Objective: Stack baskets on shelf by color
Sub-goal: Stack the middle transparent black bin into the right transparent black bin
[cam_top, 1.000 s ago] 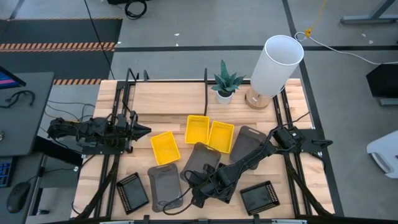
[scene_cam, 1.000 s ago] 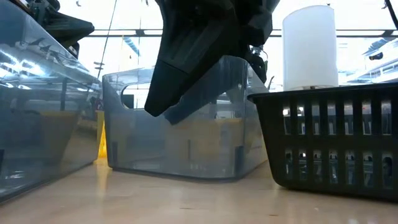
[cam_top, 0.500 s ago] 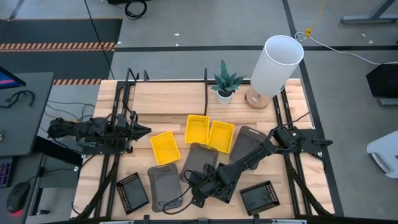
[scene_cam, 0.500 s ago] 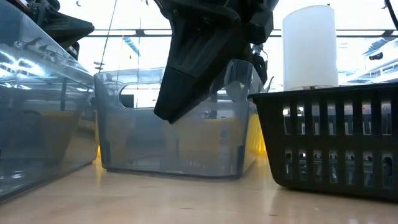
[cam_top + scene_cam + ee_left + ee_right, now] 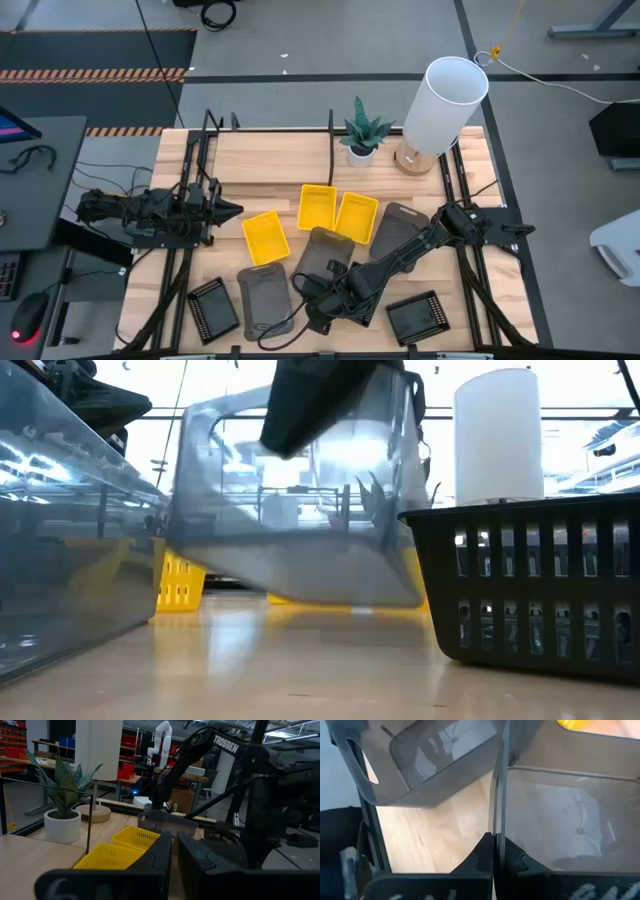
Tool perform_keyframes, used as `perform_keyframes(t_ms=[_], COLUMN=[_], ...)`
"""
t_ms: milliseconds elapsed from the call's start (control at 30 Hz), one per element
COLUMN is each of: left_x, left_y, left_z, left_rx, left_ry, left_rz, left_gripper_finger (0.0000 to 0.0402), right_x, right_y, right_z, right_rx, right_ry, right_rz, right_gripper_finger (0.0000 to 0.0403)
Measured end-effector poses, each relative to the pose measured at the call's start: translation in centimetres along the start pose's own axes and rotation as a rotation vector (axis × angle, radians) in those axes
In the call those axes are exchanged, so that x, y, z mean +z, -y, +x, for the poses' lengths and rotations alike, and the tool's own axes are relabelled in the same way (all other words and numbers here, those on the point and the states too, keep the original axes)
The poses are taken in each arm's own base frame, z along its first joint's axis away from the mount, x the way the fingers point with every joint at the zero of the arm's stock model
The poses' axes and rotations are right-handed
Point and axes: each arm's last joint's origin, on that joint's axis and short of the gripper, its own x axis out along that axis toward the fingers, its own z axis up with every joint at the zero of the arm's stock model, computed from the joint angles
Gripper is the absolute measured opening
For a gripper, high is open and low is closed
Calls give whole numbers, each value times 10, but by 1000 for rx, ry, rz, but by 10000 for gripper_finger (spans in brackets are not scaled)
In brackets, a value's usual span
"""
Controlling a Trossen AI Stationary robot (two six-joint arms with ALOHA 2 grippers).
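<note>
Fingers point(image 5: 487, 851) of right gripper point(image 5: 318, 300): pinching grey basket point(image 5: 300, 510) wall, basket tilted off counter point(image 5: 300, 670) | left gripper point(image 5: 222, 209): pressed together, beside yellow basket point(image 5: 265, 238)

**One brand name legible**

"TROSSEN" is printed in white capitals on the right arm point(image 5: 227, 745), as seen in the left wrist view. No other text, label or number can be read on the baskets, table or room beyond.
</note>
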Motion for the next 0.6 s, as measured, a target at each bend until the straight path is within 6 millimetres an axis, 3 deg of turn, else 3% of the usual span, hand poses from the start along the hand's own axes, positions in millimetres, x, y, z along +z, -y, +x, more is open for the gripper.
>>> perform_keyframes(t_ms=[300,600], left_x=[0,0], left_y=[0,0], left_z=[0,0], left_rx=[0,0], left_ry=[0,0], left_rz=[0,0], left_gripper_finger=[34,40], right_x=[8,-8], right_y=[-4,2], right_z=[-38,-62], right_rx=[-84,-225], right_ry=[0,-134], right_rz=[-60,-141], right_gripper_finger=[5,5])
